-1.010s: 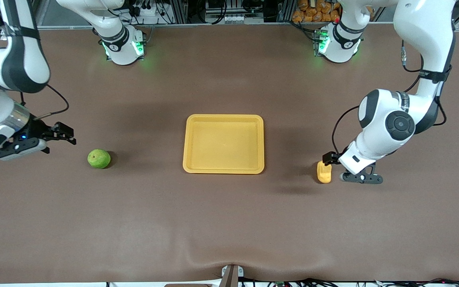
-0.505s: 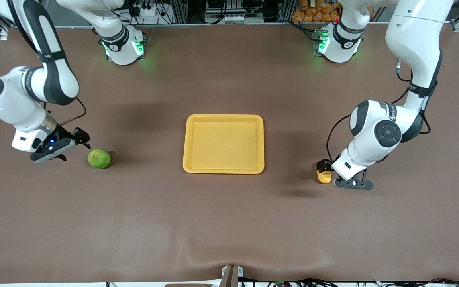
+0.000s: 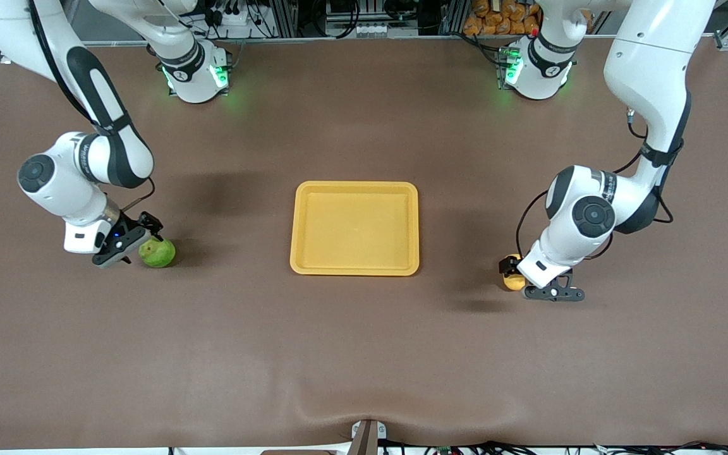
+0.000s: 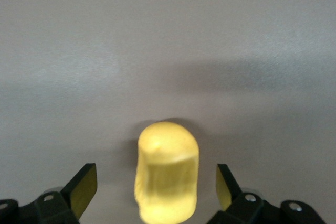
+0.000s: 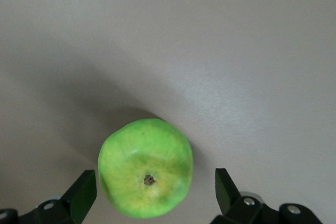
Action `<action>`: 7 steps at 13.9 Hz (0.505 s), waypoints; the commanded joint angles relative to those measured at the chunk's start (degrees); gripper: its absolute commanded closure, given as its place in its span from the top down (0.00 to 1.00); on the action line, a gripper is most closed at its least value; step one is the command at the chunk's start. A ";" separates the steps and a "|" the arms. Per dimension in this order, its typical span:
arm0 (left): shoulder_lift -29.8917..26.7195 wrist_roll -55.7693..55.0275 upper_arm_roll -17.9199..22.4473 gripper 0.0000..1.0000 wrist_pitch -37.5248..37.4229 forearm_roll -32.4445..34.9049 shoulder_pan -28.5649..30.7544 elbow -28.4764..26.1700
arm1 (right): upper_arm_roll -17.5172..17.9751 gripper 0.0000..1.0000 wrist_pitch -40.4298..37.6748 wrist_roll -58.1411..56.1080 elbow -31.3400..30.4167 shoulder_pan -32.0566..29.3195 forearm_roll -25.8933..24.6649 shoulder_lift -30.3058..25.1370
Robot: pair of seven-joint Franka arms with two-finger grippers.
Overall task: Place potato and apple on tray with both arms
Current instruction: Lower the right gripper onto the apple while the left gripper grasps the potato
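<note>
The potato (image 3: 512,280) lies on the brown table (image 3: 364,354) toward the left arm's end, well apart from the tray (image 3: 354,228) and slightly nearer the front camera than the tray's near rim. In the left wrist view the potato (image 4: 167,170) sits between the two fingertips (image 4: 84,187) with a visible gap on each side; nothing is gripped. The left gripper (image 3: 528,278) is still above the potato, jaws fully spread, coming down to it.

The apple (image 3: 158,251) rests on the table toward the right arm's end, level with the tray's near half and well apart from it. In the right wrist view the apple (image 5: 146,174) shows its stem dimple upward and lies between the spread fingertips (image 5: 84,188), clear of both. The right gripper (image 3: 139,239) is low at the apple, jaws wide, holding nothing.

The tray lies flat at mid-table between the two fruits, with neither fruit on it.
</note>
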 commanded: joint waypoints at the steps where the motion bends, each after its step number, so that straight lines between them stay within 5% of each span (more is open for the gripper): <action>1: 1.33 -2.51 0.12 1.00 3.02 1.58 -0.46 -0.59 | 0.06 1.00 3.66 -1.55 -2.60 1.58 1.17 0.47; 2: 1.51 -2.51 0.12 1.00 3.46 1.58 -0.37 -0.68 | 0.06 1.00 8.83 -1.46 -5.06 1.94 1.17 0.74; 5: 1.51 -2.51 0.12 0.86 3.64 1.58 -0.37 -1.38 | 0.49 0.30 12.31 -2.77 -5.96 1.68 1.08 1.09; 7: 1.43 -2.51 0.12 0.71 3.64 1.58 -0.29 -1.90 | 1.46 0.20 12.13 -5.59 -5.96 1.50 1.08 0.30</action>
